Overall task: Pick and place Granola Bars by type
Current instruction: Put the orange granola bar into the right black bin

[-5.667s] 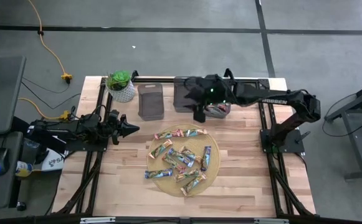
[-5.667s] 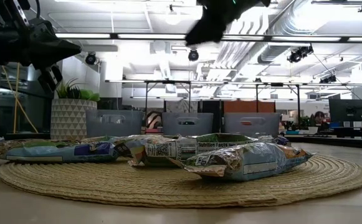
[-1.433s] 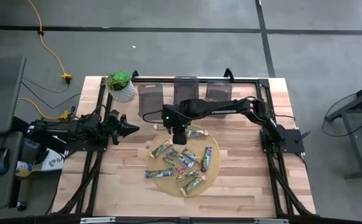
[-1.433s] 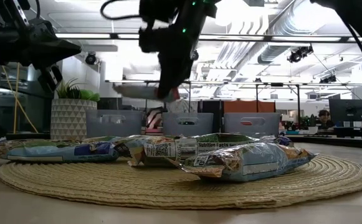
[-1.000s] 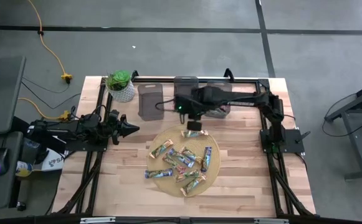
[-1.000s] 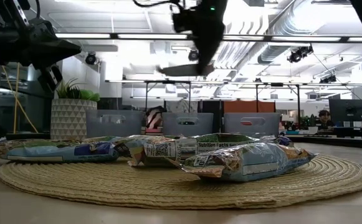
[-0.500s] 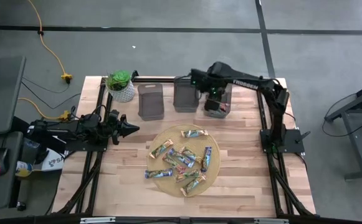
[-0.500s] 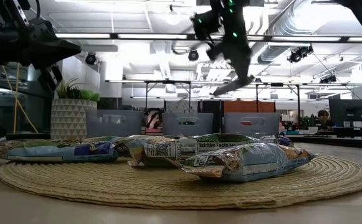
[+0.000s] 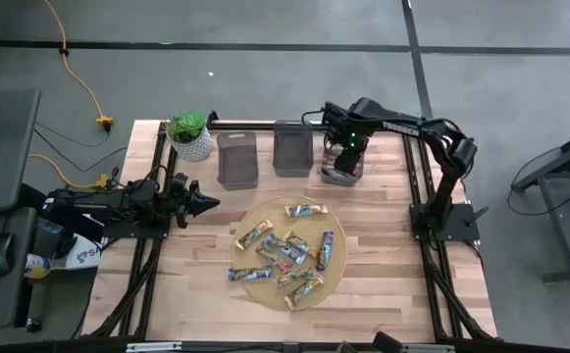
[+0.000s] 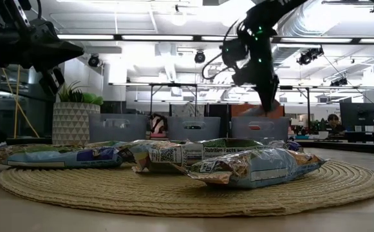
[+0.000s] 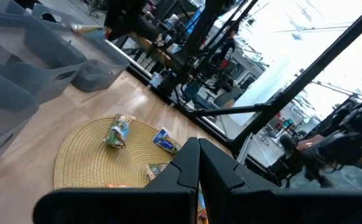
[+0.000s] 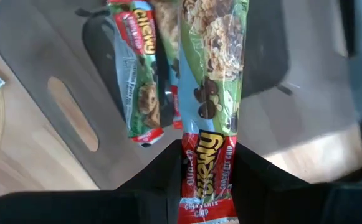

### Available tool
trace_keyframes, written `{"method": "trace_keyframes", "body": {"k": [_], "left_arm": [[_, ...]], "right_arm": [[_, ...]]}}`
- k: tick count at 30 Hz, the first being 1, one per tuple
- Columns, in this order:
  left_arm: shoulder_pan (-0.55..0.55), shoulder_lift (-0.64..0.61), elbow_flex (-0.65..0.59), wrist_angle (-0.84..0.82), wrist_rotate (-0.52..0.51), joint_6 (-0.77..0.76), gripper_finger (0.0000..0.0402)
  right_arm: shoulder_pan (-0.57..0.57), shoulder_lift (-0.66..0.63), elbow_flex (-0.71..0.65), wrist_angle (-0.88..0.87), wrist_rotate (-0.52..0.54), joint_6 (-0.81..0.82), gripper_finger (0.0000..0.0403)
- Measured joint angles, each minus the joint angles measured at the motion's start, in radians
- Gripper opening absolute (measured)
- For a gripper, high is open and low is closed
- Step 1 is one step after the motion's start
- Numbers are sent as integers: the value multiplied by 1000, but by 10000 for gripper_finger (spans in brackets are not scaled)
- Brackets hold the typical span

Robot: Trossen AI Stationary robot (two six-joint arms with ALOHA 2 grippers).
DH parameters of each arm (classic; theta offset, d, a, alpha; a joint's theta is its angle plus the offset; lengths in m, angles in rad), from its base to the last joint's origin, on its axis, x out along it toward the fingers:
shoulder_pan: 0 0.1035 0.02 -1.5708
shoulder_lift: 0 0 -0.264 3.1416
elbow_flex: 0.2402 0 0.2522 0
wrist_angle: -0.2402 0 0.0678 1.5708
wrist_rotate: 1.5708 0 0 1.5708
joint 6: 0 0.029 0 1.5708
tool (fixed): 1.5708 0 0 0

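Fingers on my right gripper point(image 12: 207, 163) pinch a red-and-green granola bar point(image 12: 210, 74) by one end, hanging it over the rightmost grey bin point(image 9: 342, 160) at the desk's point(image 9: 383, 255) far edge, where another bar point(image 12: 138, 87) already lies. My left gripper point(image 9: 209, 203) waits at the left side, fingers pressed together. Remaining bars point(image 9: 285, 247) sit on the woven mat point(image 9: 248, 286); their wrapper types I cannot make out from above.

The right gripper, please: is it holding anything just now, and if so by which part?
The right gripper holds a red-and-green Chewy granola bar, pinched at one end of its wrapper, above the rightmost grey bin.
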Motion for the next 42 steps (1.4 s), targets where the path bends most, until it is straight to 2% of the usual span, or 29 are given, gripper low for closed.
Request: {"method": "trace_keyframes", "body": {"k": [11,22,36,42], "left_arm": [[0,0,0,0,0,0,1],[0,0,0,0,0,0,1],[0,0,0,0,0,0,1],[0,0,0,0,0,0,1]], "right_arm": [[-5,0,-170,165,16,-88,98],[-4,0,-189,269,-7,-89,101],[-3,0,-189,278,-29,-44,173],[-3,-19,-189,312,-29,-14,181]]}}
